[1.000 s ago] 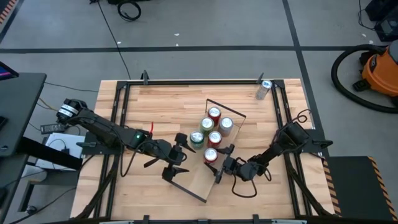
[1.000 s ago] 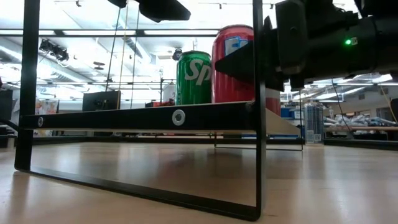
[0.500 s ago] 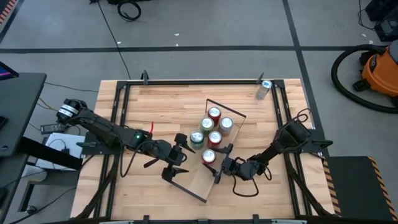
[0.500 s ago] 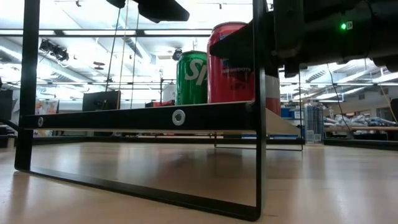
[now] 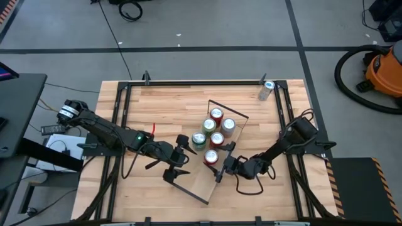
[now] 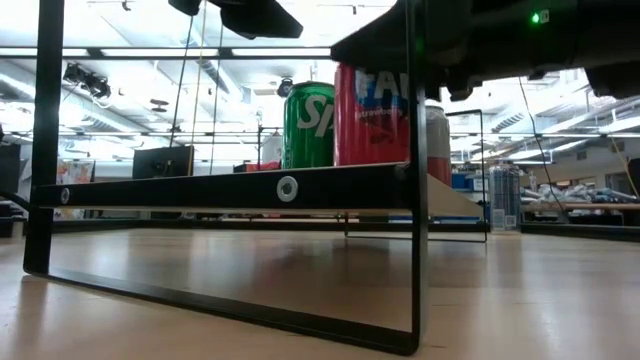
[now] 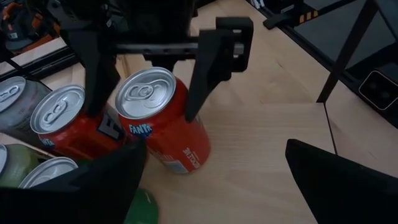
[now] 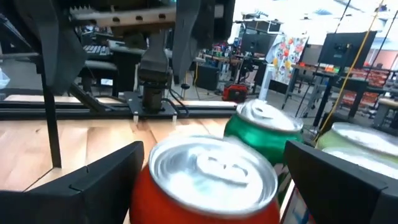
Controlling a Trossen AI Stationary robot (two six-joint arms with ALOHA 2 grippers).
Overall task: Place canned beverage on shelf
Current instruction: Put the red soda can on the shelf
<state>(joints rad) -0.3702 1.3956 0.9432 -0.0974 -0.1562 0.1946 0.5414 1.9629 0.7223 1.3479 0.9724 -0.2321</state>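
The shelf (image 5: 198,183), a light-wood board in a black wire frame, lies slanted mid-table and holds several upright cans. The nearest is a red Fanta can (image 5: 211,157), which also shows in the left wrist view (image 7: 163,127) and the right wrist view (image 8: 211,180). My right gripper (image 5: 220,164) is open around it. A green can (image 6: 310,125) stands just beside it. My left gripper (image 5: 183,158) is open and empty at the shelf's left side, its fingers (image 7: 106,183) pointing at the red can. My right gripper has the red can's upper side wall (image 7: 186,109) between its two open fingers, one on each side just below the rim. The fingers come level from the table's right. The can is upright, with its base down at the shelf board (image 6: 385,160).
A second red can (image 7: 62,121), a silver can (image 8: 357,146) and others crowd the shelf's far half. One silver can (image 5: 266,90) stands alone at the table's far right corner. The shelf's near half (image 7: 267,137) is bare wood. Black frame rails run along the table's sides.
My right gripper has let go of the red can, opening wider and rising a little. The can has stayed upright. In the low view more of its printed side now shows below the gripper.
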